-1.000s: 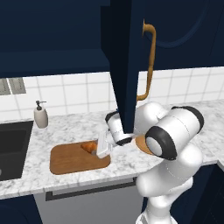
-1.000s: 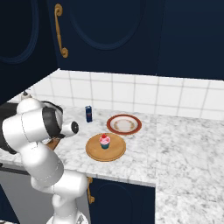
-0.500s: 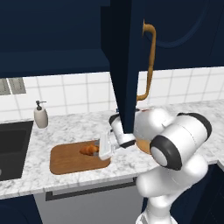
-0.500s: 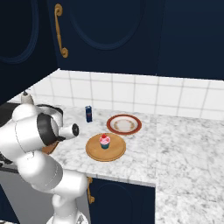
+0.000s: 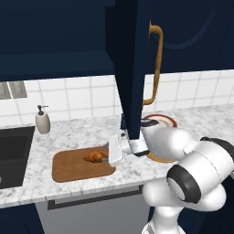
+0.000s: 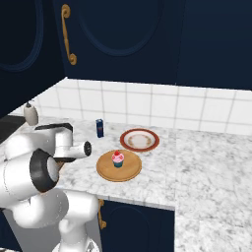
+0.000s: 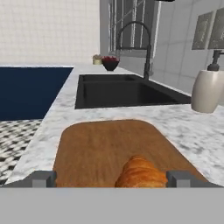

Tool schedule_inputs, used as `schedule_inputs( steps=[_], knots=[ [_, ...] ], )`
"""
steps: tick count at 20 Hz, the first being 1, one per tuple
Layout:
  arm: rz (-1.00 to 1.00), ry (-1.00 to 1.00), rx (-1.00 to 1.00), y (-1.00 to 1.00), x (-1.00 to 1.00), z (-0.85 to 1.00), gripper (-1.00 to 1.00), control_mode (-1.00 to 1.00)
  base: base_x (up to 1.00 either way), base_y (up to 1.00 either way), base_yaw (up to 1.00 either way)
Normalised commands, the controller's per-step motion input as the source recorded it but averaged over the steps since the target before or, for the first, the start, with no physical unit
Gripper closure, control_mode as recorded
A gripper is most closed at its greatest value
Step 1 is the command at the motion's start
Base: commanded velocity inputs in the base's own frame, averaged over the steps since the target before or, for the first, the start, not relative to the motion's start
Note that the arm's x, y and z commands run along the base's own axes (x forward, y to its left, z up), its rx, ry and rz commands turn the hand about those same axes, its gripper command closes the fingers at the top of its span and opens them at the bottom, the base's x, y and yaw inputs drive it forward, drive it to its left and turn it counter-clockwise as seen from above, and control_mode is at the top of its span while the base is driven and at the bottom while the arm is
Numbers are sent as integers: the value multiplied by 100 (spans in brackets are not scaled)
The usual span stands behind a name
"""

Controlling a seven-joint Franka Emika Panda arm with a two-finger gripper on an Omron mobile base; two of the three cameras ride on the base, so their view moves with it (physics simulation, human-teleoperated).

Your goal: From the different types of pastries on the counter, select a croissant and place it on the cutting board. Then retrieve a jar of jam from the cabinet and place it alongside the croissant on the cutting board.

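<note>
The white marble surface (image 5: pixel 77 135) runs under navy cabinets, and the cabinet (image 5: pixel 132 68) door stands open above the arm. In the left base view the croissant (image 5: pixel 94 156) lies on the cutting board (image 5: pixel 68 167), just in front of the claw (image 5: pixel 109 156). In the right base view the cupcake (image 6: pixel 117 158) sits on a round wooden plate (image 6: pixel 130 170). In the hand view the fingers (image 7: pixel 41 179) stand wide apart, holding nothing. The croissant looks light and flaky; a soft hold across its middle seems best.
</note>
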Motion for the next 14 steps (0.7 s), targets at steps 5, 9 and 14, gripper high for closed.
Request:
schedule_inputs(
  steps=[5, 9, 14],
  knots=[
    [-2, -9, 8, -44, -49, 66, -100, -100, 0, 0, 0],
    [-5, -9, 7, -60, -58, 63, -100, -100, 0, 0, 0],
    [-10, -11, 2, -63, -91, 16, -100, -100, 0, 0, 0]
  ],
)
